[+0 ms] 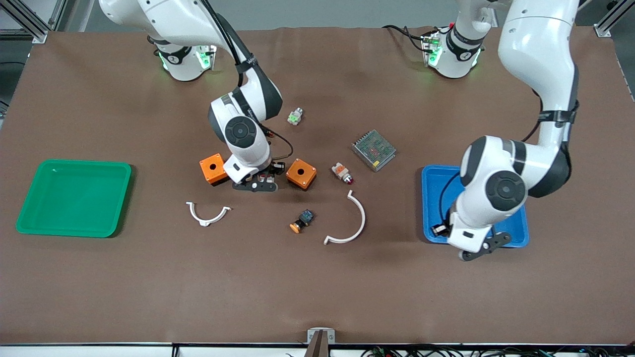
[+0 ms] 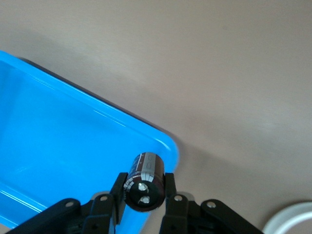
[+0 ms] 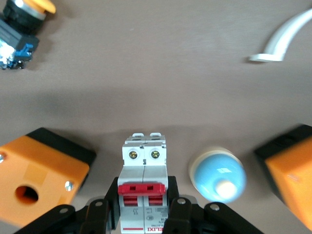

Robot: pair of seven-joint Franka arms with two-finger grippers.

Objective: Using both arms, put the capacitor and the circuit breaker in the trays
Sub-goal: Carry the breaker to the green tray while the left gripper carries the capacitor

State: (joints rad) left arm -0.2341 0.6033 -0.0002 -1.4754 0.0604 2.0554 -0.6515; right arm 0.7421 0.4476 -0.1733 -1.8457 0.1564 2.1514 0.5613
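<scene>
— Brown matting covers the whole surface (image 1: 317,287). Where is the left gripper (image 2: 144,195)?

— Over the corner of the blue plastic tray (image 1: 436,198) nearest the front camera, fingers clamped on the small black cylindrical capacitor (image 2: 145,181), silvery end toward the wrist camera.

— And the right gripper (image 3: 144,209)?

— Between the two orange square boxes with round holes (image 1: 214,168) (image 1: 300,173), closed around the white-grey rectangular circuit breaker (image 3: 144,190), whose red levers face up. It is held clear of the surface.

— Anything just beside it?

— A pale blue domed cap (image 3: 217,173). The orange-capped push button (image 1: 301,221) and two white curved clips (image 1: 207,214) (image 1: 348,223) lie nearer the front camera; the green plastic tray (image 1: 74,198) sits toward the right arm's end.
</scene>
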